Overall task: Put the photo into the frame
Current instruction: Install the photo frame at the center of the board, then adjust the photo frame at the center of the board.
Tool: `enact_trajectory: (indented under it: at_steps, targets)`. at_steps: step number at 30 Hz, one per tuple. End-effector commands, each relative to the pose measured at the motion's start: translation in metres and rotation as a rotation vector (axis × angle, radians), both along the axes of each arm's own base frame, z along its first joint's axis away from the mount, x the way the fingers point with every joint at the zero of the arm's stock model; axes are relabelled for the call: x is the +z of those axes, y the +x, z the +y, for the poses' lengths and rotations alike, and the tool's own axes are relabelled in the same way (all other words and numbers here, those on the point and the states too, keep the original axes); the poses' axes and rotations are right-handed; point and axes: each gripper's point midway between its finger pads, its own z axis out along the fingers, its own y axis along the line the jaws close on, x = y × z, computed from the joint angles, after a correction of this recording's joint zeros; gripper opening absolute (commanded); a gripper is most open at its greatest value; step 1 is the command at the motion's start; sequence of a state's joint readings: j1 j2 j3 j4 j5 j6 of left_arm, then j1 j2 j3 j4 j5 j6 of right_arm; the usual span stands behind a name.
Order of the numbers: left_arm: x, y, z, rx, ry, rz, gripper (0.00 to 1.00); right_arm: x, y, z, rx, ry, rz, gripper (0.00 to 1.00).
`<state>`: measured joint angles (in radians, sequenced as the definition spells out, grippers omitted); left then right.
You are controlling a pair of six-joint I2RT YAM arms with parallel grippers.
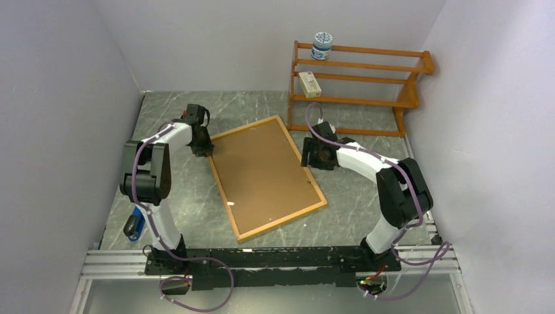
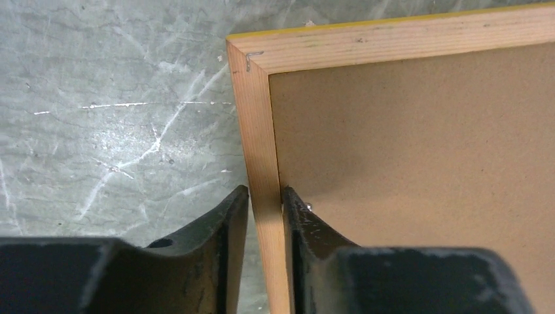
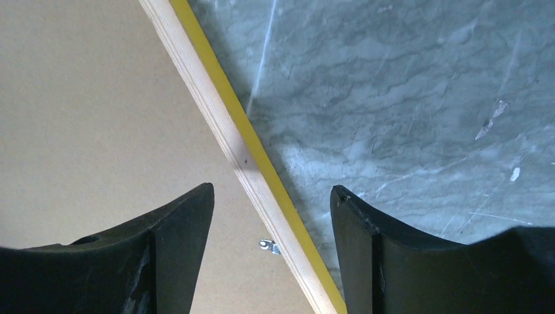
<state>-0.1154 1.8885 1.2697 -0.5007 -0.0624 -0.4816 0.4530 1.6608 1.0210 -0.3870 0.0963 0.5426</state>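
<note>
Likely a robotics lab, bare white walls [image 1: 59, 98], aluminium mounting rail [image 1: 111, 267]

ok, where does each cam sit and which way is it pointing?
Top external: above and behind, looking down on the table; left arm, right arm fully shown.
Left wrist: looks down at the frame corner; left gripper pinches its rail.
Right wrist: looks down; open right gripper straddles the frame's other edge.
Shared: both wrist views show frame and backing board.
</note>
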Motion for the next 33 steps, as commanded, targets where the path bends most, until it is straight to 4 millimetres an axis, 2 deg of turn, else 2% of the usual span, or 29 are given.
enact_trajectory:
  at_steps: [1,4,8,10,14,19,23,28,33]
  targets:
    - [0.017,-0.011,0.001,-0.078,0.036,0.003,0.34,0.019,0.02,0.004,-0.041,0.025,-0.057,0.7]
    - [0.035,0.004,0.007,-0.055,0.043,-0.048,0.49,0.022,0.018,0.008,-0.031,0.058,-0.062,0.7]
    - [0.066,0.037,0.006,-0.058,0.003,-0.168,0.74,0.023,0.01,0.013,-0.019,0.099,-0.045,0.7]
    - [0.074,0.052,0.007,-0.081,0.007,-0.2,0.8,0.024,0.003,0.014,-0.017,0.115,-0.036,0.7]
    - [0.077,0.079,0.002,-0.165,0.003,-0.226,0.83,0.033,-0.017,0.01,-0.017,0.149,-0.038,0.7]
    - [0.066,0.106,-0.016,-0.291,-0.047,-0.255,0.84,0.037,-0.06,-0.003,-0.022,0.168,0.019,0.74]
    - [0.055,0.123,-0.027,-0.368,-0.079,-0.272,0.84,0.03,-0.097,-0.02,-0.043,0.141,0.095,0.79]
    - [0.042,0.125,-0.055,-0.495,-0.208,-0.272,0.83,0.01,-0.141,-0.036,-0.083,0.12,0.223,0.81]
    - [0.026,0.107,-0.067,-0.538,-0.288,-0.222,0.76,-0.008,-0.165,-0.039,-0.113,0.146,0.274,0.81]
